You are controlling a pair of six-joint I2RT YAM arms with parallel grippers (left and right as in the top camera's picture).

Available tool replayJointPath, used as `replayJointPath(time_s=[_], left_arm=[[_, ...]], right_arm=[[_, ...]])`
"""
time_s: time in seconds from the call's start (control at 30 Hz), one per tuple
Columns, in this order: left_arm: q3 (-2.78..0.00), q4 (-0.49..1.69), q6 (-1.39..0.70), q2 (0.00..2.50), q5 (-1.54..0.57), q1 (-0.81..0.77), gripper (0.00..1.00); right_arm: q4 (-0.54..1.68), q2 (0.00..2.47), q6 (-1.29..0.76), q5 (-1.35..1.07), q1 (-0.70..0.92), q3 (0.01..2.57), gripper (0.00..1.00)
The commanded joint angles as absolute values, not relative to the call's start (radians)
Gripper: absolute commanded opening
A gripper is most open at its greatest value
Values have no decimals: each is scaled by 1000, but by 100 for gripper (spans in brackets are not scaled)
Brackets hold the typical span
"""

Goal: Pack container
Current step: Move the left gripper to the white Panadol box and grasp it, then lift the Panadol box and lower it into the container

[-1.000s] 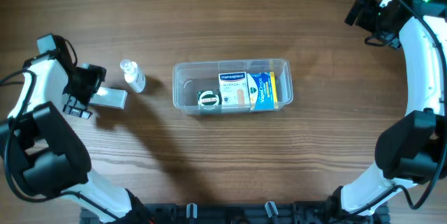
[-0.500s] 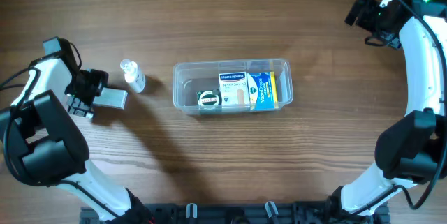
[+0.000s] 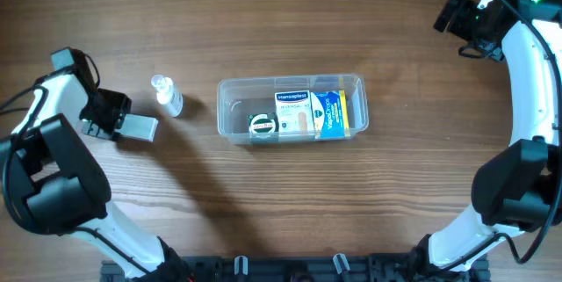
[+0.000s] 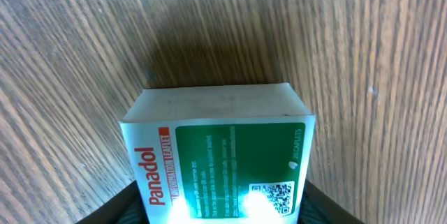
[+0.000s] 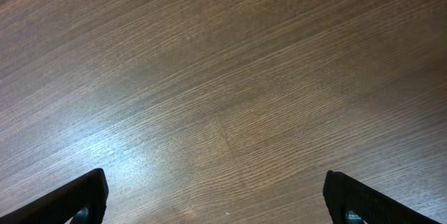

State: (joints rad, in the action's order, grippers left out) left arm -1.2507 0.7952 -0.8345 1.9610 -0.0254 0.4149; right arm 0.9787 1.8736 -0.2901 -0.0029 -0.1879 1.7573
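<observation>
Wood-grain table (image 3: 281, 203) from overhead: the clear container (image 3: 263, 81) sits at centre, already holding a plasters box (image 3: 292, 111), a blue-and-yellow box (image 3: 329, 113) and a small round tin (image 3: 262, 125). At nine o'clock our left end effector (image 3: 125, 125) straddles a Panadol box (image 4: 223, 147) on the wood; we cannot tell whether it has clamped. A small clear bottle (image 3: 167, 96) waits toward ten. At two o'clock our right end effector (image 5: 220, 199) hangs wide open, empty. We judge packing roughly half done.

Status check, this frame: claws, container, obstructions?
Left claw around Panadol box, grip unconfirmed. Right claw open, holding nothing. Container partly packed. Small bottle stands close beside the route.
</observation>
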Motion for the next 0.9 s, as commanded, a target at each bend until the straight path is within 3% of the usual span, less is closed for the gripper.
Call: replayJointPath(time_s=[0.0, 0.13, 0.4, 0.6, 0.87], left_arm=[[-1270, 793, -778, 1977, -14, 443, 52], [-1278, 797, -736, 1953, -15, 471, 45], [-1304, 825, -736, 1740, -24, 500, 45], [-1304, 826, -691, 1472, -173, 498, 47], [-1304, 759, -631, 1191, -297, 331, 51]], right_arm=[[977, 1848, -298, -8, -184, 1774, 100], [977, 1848, -298, -8, -184, 1774, 100], [976, 1848, -298, -8, -184, 1774, 100], [977, 1848, -298, -8, -184, 1774, 100], [977, 1848, -298, -8, -184, 1774, 100]])
